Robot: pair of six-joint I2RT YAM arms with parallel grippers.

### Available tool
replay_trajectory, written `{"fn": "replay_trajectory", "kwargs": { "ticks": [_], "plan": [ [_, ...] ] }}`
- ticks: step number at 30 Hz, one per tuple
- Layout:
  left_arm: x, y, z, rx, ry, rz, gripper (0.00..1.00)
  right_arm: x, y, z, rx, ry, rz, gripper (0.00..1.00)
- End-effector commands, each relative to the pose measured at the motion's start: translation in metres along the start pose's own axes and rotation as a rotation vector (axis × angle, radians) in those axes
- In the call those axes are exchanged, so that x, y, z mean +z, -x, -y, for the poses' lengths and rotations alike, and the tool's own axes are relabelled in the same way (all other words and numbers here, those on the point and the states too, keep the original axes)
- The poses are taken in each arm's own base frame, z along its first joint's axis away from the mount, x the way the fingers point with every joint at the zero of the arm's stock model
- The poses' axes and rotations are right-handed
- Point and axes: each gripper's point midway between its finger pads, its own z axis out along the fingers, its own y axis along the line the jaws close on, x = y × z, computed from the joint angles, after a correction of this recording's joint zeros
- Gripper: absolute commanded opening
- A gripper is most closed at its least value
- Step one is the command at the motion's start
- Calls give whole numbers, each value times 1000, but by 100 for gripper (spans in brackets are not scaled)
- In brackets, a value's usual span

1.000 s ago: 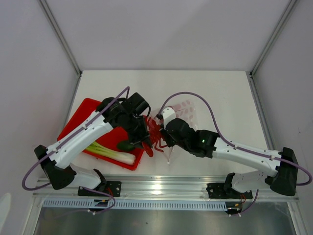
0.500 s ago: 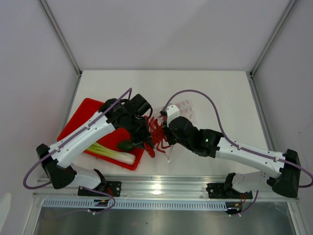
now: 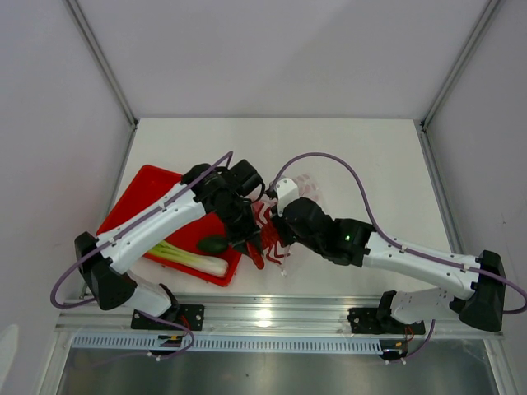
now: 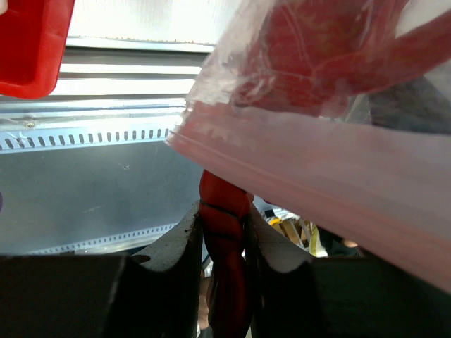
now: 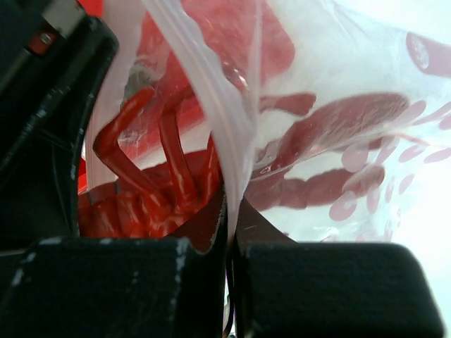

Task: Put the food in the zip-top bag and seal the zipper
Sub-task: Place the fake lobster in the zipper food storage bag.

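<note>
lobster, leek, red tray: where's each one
lobster (image 4: 224, 218), left wrist view, its segmented body.
leek (image 3: 188, 258), top view, middle of the stalk.
red tray (image 3: 142, 193), top view, bare floor near the far corner.

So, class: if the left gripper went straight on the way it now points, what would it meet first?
Probably the zip-top bag: its zipper edge crosses just ahead of the left gripper, shut on the lobster. Depth is hard to judge.

A robotics lab's test cell; a bare white table (image 3: 379, 156) boxed in by plain white panels (image 3: 272, 49) on aluminium posts (image 3: 103, 62); the left arm (image 3: 152, 220) and the right arm (image 3: 412, 259) bolted to a metal rail (image 3: 272, 313) at its near edge; purple cables (image 3: 346, 175) looping loose; a slotted cable duct (image 3: 247, 341) below; a toy leek (image 3: 193, 260) on a red tray (image 3: 136, 197).
</note>
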Motion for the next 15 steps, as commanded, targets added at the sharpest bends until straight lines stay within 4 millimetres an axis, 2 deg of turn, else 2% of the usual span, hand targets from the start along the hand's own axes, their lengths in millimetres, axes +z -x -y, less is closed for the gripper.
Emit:
{"fn": "replay_trajectory", "kwargs": {
  "ticks": [1, 8, 10, 13, 14, 15],
  "plan": [
    [-12, -7, 38, 98, -154, -37, 1, -8, 38, -37, 18, 138, 113, 0],
    [-21, -1, 48, 112, -182, -2, 1, -8, 33, -40, 22, 152, 104, 0],
    [-21, 1, 49, 112, -180, 3, 5, -8, 32, -42, 26, 166, 103, 0],
    [-22, 1, 48, 118, -182, 8, 24, -8, 29, -43, 34, 165, 93, 0],
    [-25, 2, 47, 124, -192, 23, 42, -9, 31, -41, 43, 159, 94, 0],
    [-28, 2, 47, 124, -194, 32, 52, -9, 31, -38, 47, 145, 94, 0]
  ]
}}
